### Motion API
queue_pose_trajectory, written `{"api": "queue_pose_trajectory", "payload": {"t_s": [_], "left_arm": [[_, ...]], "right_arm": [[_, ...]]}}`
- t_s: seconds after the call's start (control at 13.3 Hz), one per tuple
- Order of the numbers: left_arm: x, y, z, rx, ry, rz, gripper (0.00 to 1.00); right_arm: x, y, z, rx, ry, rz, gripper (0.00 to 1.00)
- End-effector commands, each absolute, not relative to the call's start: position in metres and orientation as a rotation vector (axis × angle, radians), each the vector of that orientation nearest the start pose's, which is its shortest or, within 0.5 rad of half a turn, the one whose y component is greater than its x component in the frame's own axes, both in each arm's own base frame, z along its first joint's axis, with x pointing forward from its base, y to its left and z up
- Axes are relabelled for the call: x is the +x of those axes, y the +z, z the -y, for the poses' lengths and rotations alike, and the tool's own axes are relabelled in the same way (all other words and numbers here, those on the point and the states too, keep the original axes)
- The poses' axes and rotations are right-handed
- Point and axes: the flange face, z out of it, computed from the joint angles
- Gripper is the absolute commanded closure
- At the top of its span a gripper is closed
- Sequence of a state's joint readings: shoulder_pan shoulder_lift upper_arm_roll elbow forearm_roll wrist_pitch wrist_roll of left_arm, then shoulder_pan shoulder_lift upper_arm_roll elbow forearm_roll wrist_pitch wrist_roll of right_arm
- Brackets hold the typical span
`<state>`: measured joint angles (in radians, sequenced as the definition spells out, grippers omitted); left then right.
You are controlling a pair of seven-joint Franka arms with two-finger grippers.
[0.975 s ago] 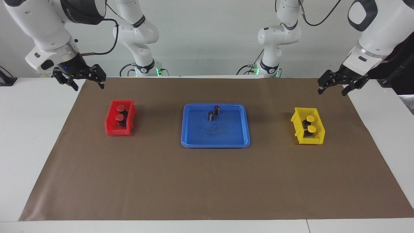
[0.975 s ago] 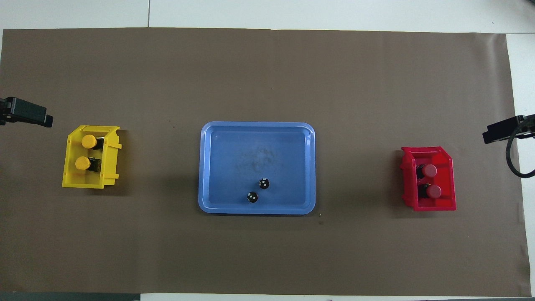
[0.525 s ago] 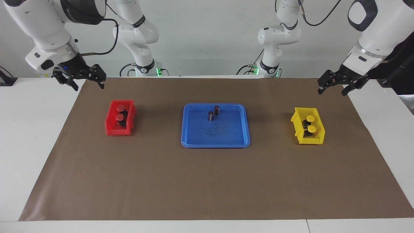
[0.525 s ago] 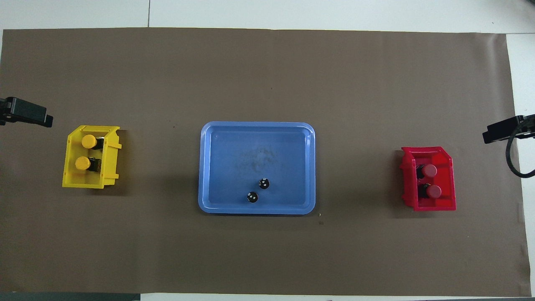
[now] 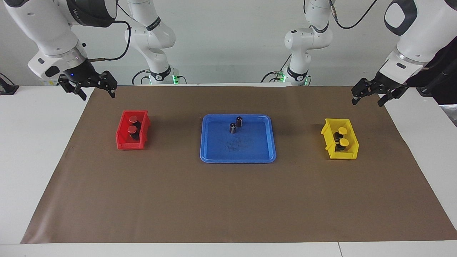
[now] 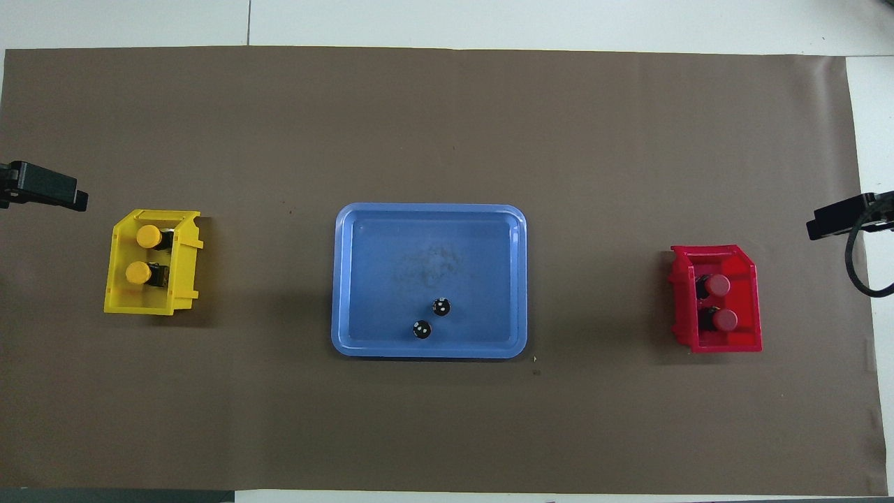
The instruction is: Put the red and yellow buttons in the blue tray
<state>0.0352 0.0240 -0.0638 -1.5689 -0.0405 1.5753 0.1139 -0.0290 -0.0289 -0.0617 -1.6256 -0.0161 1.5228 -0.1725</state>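
Observation:
Two red buttons [image 5: 132, 119] [image 5: 132, 129] sit in the small red bin [image 5: 123, 142] toward the right arm's end; they also show in the overhead view [image 6: 717, 285]. Two yellow buttons [image 5: 342, 131] [image 5: 344, 142] sit in the small yellow bin [image 5: 330, 151] toward the left arm's end, and in the overhead view [image 6: 148, 236]. The blue tray [image 5: 250, 151] lies mid-table between the bins. My right gripper [image 5: 98, 93] hangs open and empty over the mat's edge, apart from the red bin. My left gripper [image 5: 366, 101] hangs open and empty over the mat's edge, apart from the yellow bin.
Two dark capless cylinders [image 5: 239, 121] [image 5: 232, 128] stand upright in the tray, in the part nearest the robots. A brown mat [image 5: 228, 200] covers the table. Two more white arms [image 5: 153, 39] stand at the back edge.

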Motion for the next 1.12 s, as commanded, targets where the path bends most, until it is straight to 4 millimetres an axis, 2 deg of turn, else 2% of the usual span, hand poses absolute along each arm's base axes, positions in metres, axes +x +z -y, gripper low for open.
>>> {"api": "queue_pose_trajectory", "payload": {"t_s": [0.0,0.15,0.38,0.67,1.05], "left_arm": [[0.555,0.610,0.016,-3.181,-0.001,-0.222,0.00],[0.555,0.610,0.014,-3.181,-0.001,-0.217,0.00],[0.555,0.606,0.013,-3.180,-0.011,-0.204,0.00],[0.550,0.598,0.009,-3.177,-0.048,-0.198,0.00],[0.542,0.575,0.008,-3.174,-0.074,-0.189,0.00]], "right_arm": [[0.531,0.602,0.050,-3.135,0.104,0.116,0.00],[0.528,0.594,0.051,-3.135,0.097,0.112,0.00],[0.514,0.570,0.050,-3.134,0.072,0.111,0.00],[0.512,0.569,0.051,-3.133,0.089,0.106,0.00],[0.514,0.572,0.049,-3.134,0.077,0.109,0.00]]}}
